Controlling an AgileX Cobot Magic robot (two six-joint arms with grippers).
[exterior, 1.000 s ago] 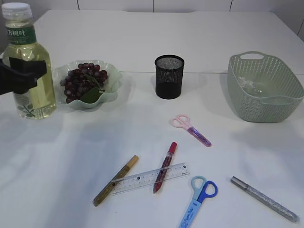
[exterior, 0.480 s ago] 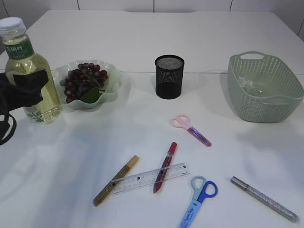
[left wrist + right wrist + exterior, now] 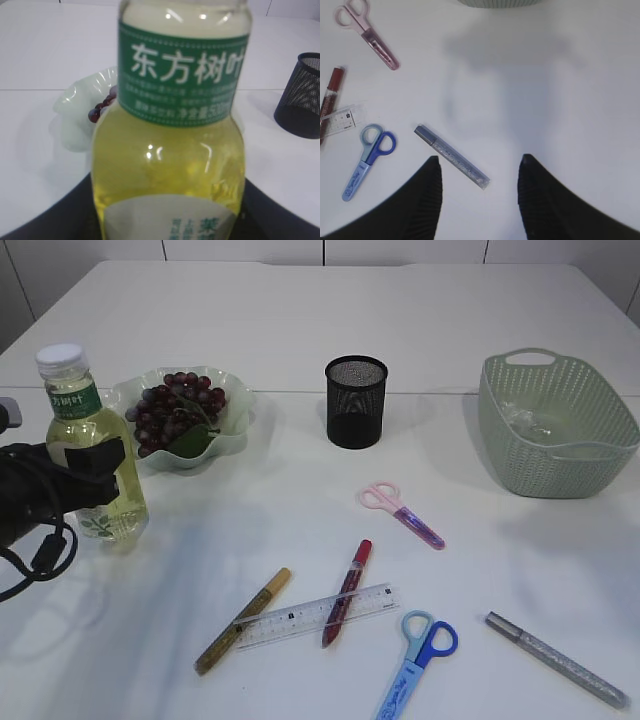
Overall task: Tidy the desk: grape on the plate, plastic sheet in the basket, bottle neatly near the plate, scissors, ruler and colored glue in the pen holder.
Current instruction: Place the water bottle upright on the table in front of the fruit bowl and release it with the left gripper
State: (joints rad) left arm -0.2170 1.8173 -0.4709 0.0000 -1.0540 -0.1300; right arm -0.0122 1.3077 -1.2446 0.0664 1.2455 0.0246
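Exterior view, left edge: left fingers (image 3: 95, 468) clamp the bottle (image 3: 92, 445) upright at mid-body, apparently to stand it neatly beside the plate (image 3: 235, 410) holding the grape (image 3: 172, 410). Right wrist view: right fingers (image 3: 434, 195) spread, empty, above the table (image 3: 545, 90).

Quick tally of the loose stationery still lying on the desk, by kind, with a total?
Scissors: 2, the pink pair and the blue pair
Glue pens: 3, gold, red, silver
Ruler: 1
Total: 6
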